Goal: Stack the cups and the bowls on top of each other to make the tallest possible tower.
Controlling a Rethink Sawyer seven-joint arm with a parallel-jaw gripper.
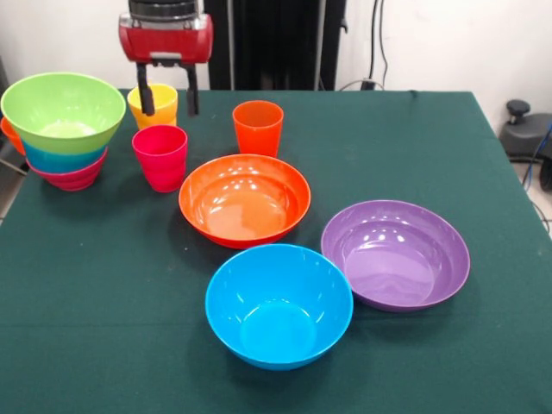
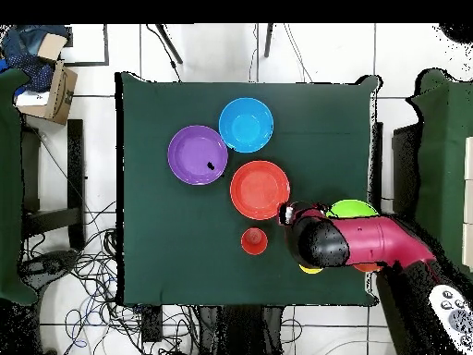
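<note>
Seen on the dark green cloth-covered table [image 1: 103, 285]: six bowls and four cups, counted as follows

Three large glossy plastic bowls standing singly and upright: a purple round bowl [image 1: 396, 254] at the right of the front view, a blue round bowl [image 1: 279, 305] nearest the camera and just beside it, an orange round bowl [image 1: 245, 199] behind both

One tower [image 1: 62, 129] near the table's left edge in the front view: a large lime green bowl [image 1: 63, 110] on top, nested in a translucent blue bowl [image 1: 60, 160], nested in a small magenta bowl [image 1: 71, 179], with an orange cup [image 1: 9, 134] showing at the left side

Three small ridged plastic tumblers, upright and apart: orange cup [image 1: 258, 127], red-pink cup [image 1: 160, 156], yellow cup [image 1: 154, 105]

One red and black arm [image 2: 365, 242], coming in over the tower's side of the table in the overhead view; gripper [image 1: 168, 90] pointing straight down, its two black fingers [image 1: 145, 95] spread apart, empty, hanging in front of the yellow cup and above the red-pink one
</note>
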